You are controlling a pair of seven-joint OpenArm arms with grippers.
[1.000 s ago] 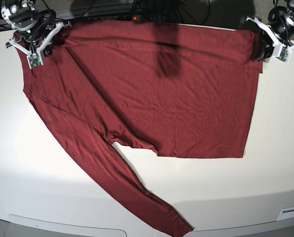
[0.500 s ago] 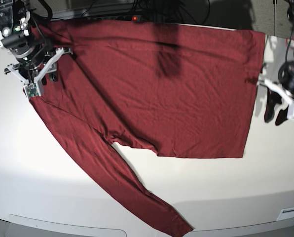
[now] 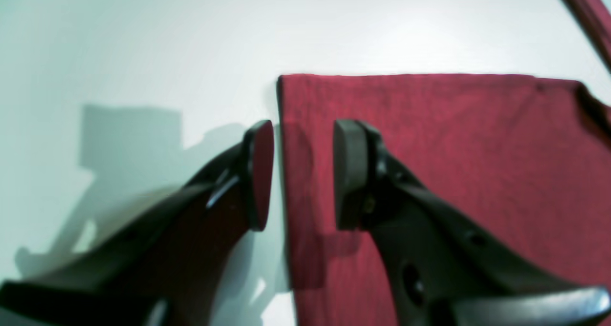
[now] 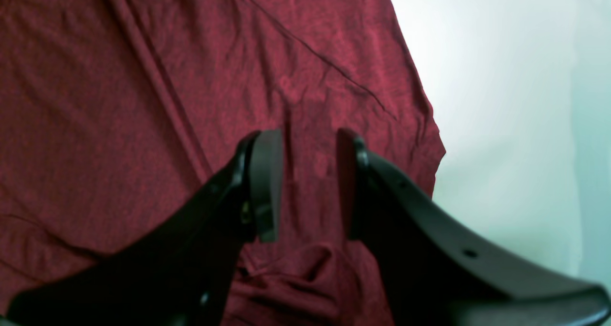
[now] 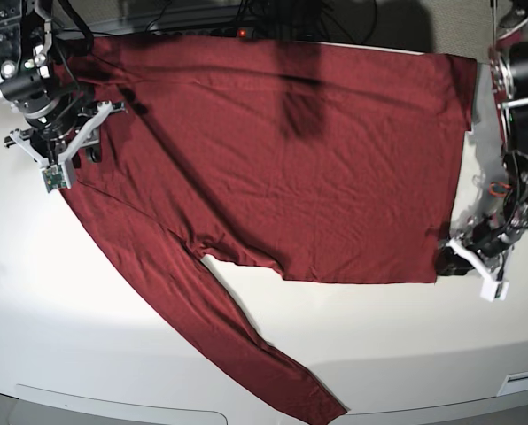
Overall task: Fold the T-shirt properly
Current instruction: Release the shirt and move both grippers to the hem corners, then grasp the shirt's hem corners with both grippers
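Observation:
The dark red T-shirt [image 5: 317,159] lies spread flat on the white table [image 5: 87,310], with one long sleeve [image 5: 246,354] running toward the front edge. My left gripper [image 5: 448,262] is open at the shirt's lower right hem corner. In the left wrist view the gripper [image 3: 298,173] straddles the shirt's side edge [image 3: 429,173], one finger over the table and one over the cloth. My right gripper [image 5: 80,152] is open over the shirt's left shoulder area. In the right wrist view the gripper [image 4: 309,183] hovers over wrinkled cloth [image 4: 119,101], holding nothing.
Dark cables and a power strip with a red light [image 5: 242,33] lie along the table's back edge. A shadow patch [image 5: 299,97] falls on the shirt's upper middle. A white fitting [image 5: 521,382] sits at the front right corner.
My left gripper has moved from the shirt's top right corner down its right edge to the lower hem corner. My right gripper has moved down from the top left corner.

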